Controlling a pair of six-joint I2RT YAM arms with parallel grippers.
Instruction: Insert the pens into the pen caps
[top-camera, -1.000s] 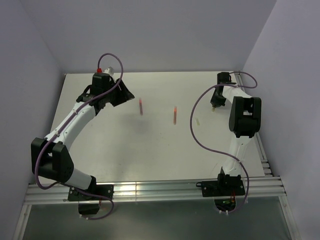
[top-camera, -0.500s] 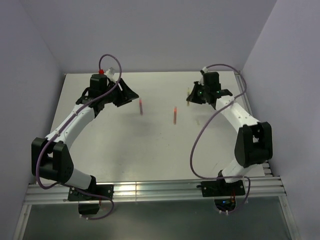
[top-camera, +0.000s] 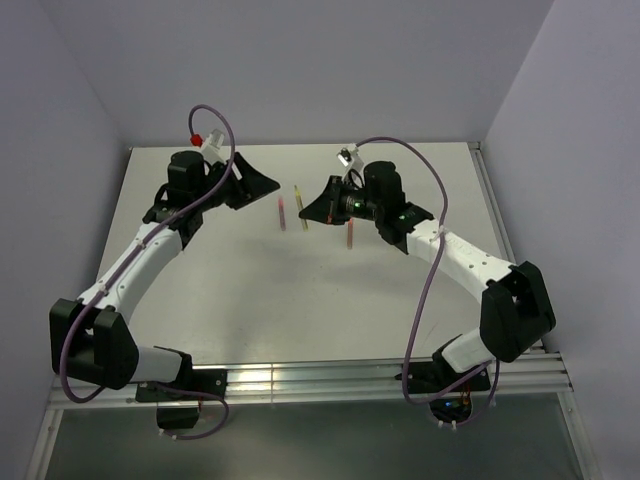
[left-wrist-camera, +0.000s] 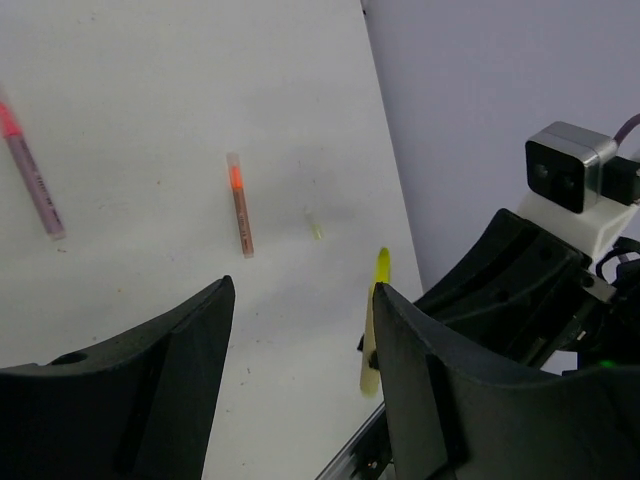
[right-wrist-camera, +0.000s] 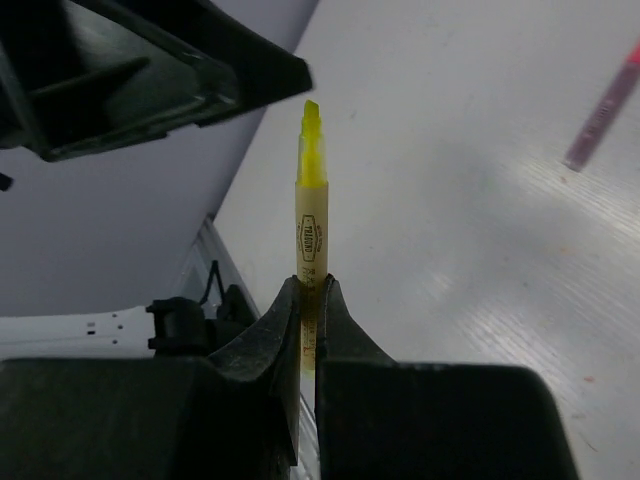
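Note:
My right gripper (top-camera: 313, 209) is shut on a tan-yellow pen (top-camera: 301, 206) with a bright yellow tip and holds it above the table. In the right wrist view the pen (right-wrist-camera: 311, 215) stands straight out from the closed jaws (right-wrist-camera: 307, 292). My left gripper (top-camera: 262, 183) is open and empty, close to the pen's left; the pen (left-wrist-camera: 374, 325) shows just beyond my left gripper (left-wrist-camera: 300, 300). Two red pens (top-camera: 282, 213) (top-camera: 349, 235) lie on the table (top-camera: 250, 290), also seen from the left wrist (left-wrist-camera: 32, 170) (left-wrist-camera: 240, 205). A tiny pale yellow-green cap (left-wrist-camera: 316, 229) lies beyond them.
The table's back edge meets the lilac wall (top-camera: 300, 80). A metal rail (top-camera: 300, 380) runs along the near edge by the arm bases. The right arm (top-camera: 460, 260) stretches diagonally over the table's right half. One red pen (right-wrist-camera: 603, 105) shows in the right wrist view.
My right arm has swung from the back right corner to the table's middle, carrying the tan-yellow pen up to my left gripper. The left gripper has turned slightly toward it.

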